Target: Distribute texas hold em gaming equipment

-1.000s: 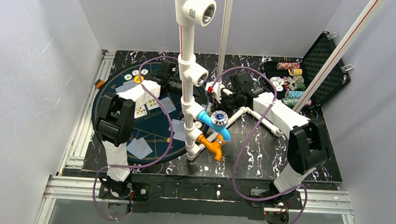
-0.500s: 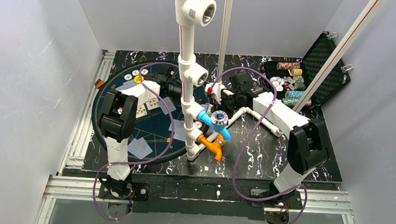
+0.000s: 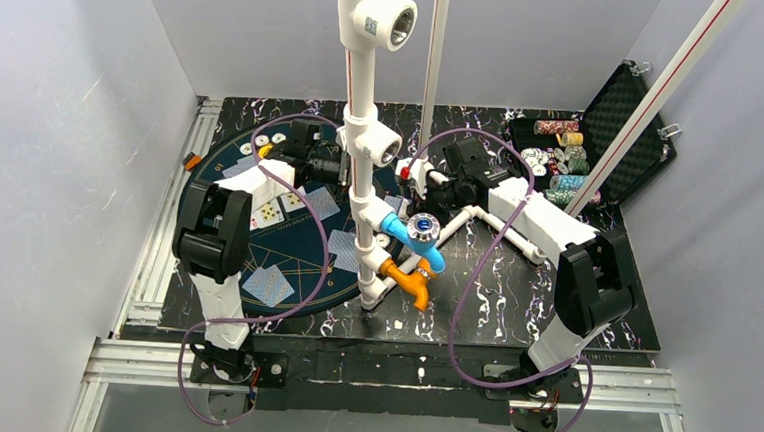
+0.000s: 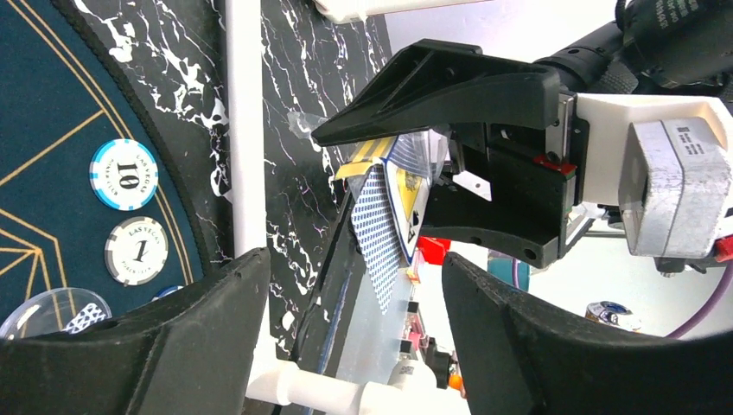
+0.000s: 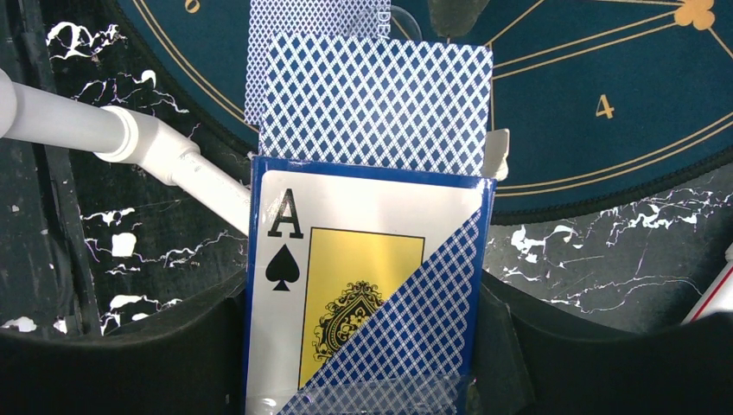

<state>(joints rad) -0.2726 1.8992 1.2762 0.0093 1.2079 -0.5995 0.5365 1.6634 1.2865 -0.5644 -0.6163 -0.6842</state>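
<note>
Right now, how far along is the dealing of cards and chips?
Done: several cards and a few chips lie on the round mat. In hand: the right jaws grip the card pack, a card sticking out; the left jaws stand open before it. Left: chip stacks sit in the case.

round mat (image 3: 291, 246) left, chip case (image 3: 620, 105) far right, cards (image 3: 269, 285) on mat

Left elbow (image 3: 212, 231) swung left; left tool (image 3: 314, 154) edged back.
</note>
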